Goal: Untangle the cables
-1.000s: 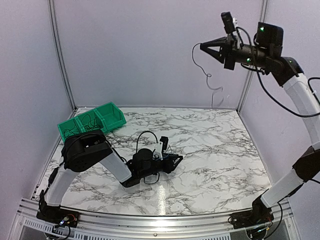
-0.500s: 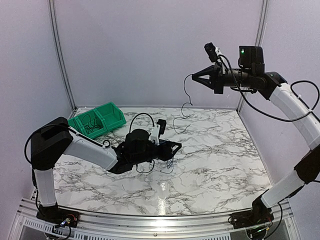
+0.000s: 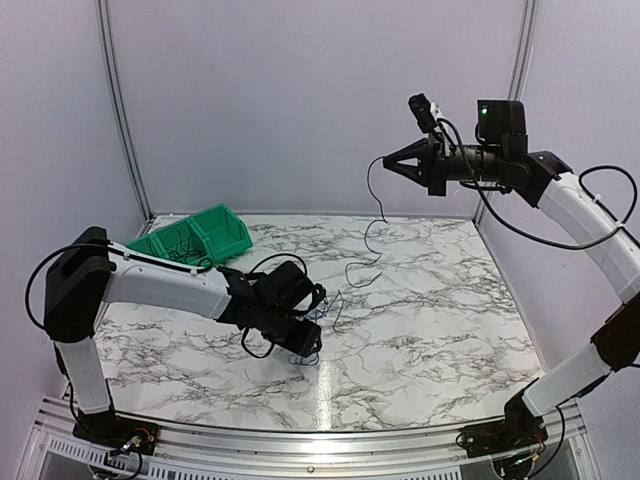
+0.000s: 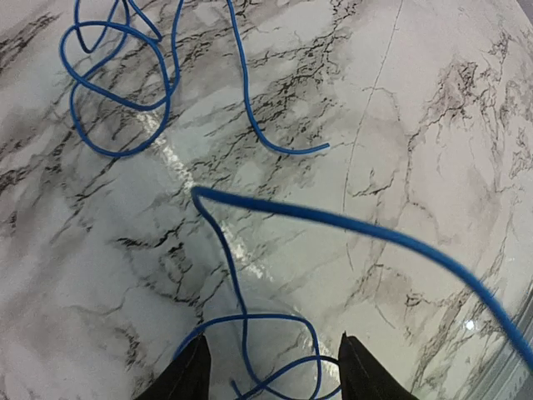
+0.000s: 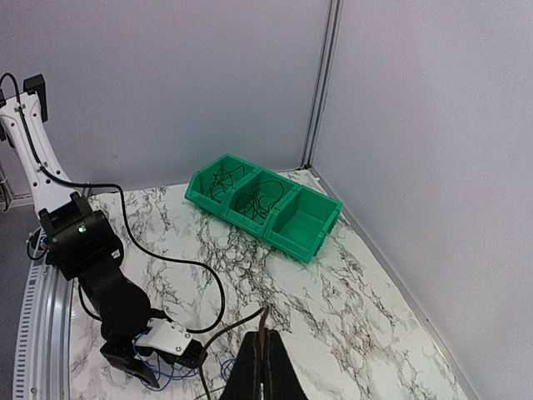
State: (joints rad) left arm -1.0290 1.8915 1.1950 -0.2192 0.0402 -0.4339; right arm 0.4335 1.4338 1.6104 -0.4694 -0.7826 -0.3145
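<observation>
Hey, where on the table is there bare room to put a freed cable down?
The right half of the table is bare, between the hanging black cable and the right wall. A smaller free strip lies behind, between the green bins and that cable. It is crowded around the left gripper, where blue cables sprawl.

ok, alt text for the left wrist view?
Thin blue cables lie in loose loops across the marble-patterned table, one strand blurred near the lens. The left gripper is open, fingertips at the bottom edge.
</observation>
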